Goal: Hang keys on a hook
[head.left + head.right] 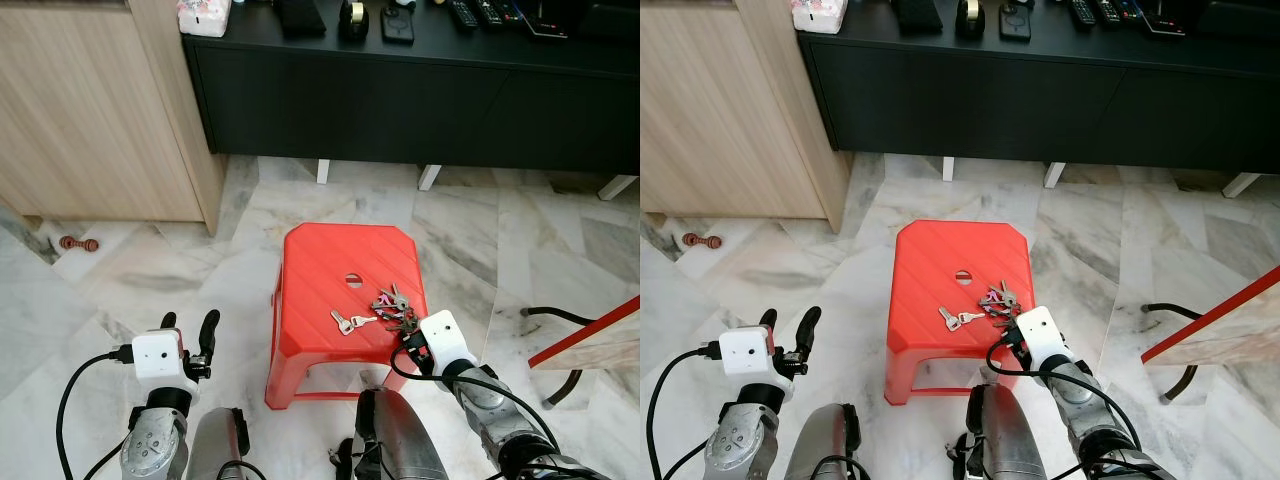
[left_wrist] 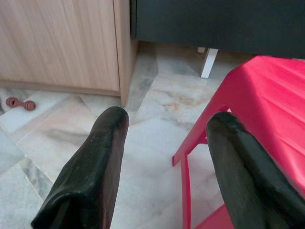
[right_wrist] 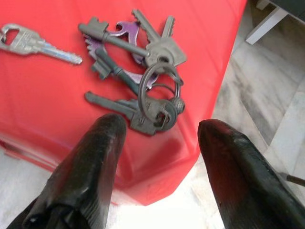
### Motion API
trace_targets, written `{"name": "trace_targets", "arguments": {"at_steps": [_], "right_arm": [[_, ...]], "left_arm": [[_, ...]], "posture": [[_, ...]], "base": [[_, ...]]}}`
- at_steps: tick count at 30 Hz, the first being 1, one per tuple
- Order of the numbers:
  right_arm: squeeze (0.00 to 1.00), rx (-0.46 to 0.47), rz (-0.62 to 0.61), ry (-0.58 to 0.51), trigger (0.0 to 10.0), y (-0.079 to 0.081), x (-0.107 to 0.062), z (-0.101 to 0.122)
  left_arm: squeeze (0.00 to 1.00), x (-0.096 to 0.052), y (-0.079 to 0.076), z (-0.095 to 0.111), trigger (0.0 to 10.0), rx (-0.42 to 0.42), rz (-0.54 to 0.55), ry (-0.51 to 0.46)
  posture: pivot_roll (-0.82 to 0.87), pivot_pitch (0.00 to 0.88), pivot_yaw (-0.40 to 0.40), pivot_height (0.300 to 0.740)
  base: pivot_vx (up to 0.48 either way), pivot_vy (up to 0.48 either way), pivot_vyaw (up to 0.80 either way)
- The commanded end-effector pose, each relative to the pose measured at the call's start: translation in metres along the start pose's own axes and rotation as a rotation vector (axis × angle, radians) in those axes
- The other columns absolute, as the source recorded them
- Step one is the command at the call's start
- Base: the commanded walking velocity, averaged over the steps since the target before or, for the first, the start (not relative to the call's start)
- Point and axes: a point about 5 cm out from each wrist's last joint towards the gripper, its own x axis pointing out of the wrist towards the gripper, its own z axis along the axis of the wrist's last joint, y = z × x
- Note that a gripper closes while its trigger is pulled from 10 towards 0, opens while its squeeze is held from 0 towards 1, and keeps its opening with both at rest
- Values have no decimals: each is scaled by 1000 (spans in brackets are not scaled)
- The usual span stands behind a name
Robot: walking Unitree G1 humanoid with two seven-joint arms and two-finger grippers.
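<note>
Bunch of keys (image 3: 138,81) on a dark ring lies on the red stool (image 1: 330,262), near its front right corner, past the small hole in the seat. Several keys fan out from the ring: dark long-shafted ones, a silver one, a purple one. A separate pair of silver keys (image 1: 347,321) lies just beside the bunch, toward the stool's middle front.

Right gripper (image 3: 159,131) sits low at the stool's front right edge, fingers spread apart, tips just short of the ring, nothing between them. The bunch is not touched as far as the wrist view shows.

Left gripper (image 1: 188,330) hovers over the marble floor (image 1: 120,290) to the left of the stool, well apart from the keys, fingers also spread, holding nothing.

Behind the stool stands a long black cabinet (image 1: 400,100) on white legs, with remotes, a phone and other small items on top. A light wood cupboard (image 1: 90,110) stands at left; a small reddish object (image 1: 78,243) lies on the floor at its foot. A red-edged board (image 1: 590,340) leans in at right.
</note>
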Motion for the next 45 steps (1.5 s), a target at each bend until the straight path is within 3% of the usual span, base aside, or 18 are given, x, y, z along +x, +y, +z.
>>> {"name": "trace_targets", "arguments": {"at_steps": [1, 27, 28, 29, 30, 31, 32, 33, 45], "right_arm": [[0, 16, -11, -4, 10000, -3, -3, -3], [0, 18, -32, -88, 10000, -5, 1, 11], [0, 15, -34, -94, 5333, -6, 1, 12], [0, 14, -37, -100, 4667, -6, 1, 13], [0, 14, -38, -103, 4667, -6, 1, 13], [0, 14, -40, -103, 2353, -6, 1, 13], [0, 15, -40, -104, 2353, -6, 1, 13], [0, 17, -40, -104, 0, -6, 1, 13], [0, 18, -40, -100, 0, -4, 0, 11]], "left_arm": [[0, -5, -2, -2, 10000, 1, 3, 18], [0, -9, -5, 12, 10000, 6, -21, -13], [0, -10, -4, 12, 10000, 8, -22, -11], [0, -10, -4, 12, 10000, 9, -23, -9], [0, -10, -4, 12, 10000, 10, -23, -8], [0, -11, -5, 12, 10000, 10, -26, -6], [0, -11, -5, 12, 10000, 11, -27, -5], [0, -11, -5, 12, 10000, 10, -28, -4], [0, -13, 2, 10, 10000, 30, -15, 8]], "posture": [[205, 302, -127, 597], [218, 329, -118, 597], [217, 330, -116, 597], [217, 330, -114, 597], [218, 330, -113, 597], [219, 330, -112, 597], [218, 330, -112, 597], [219, 331, -111, 597], [216, 337, -107, 597]], "base": [[0, 0, 0], [0, 0, 0], [0, 0, 0], [0, 0, 0], [0, 0, 0], [0, 0, 0], [0, 0, 0], [0, 0, 0], [0, 0, 0]]}}
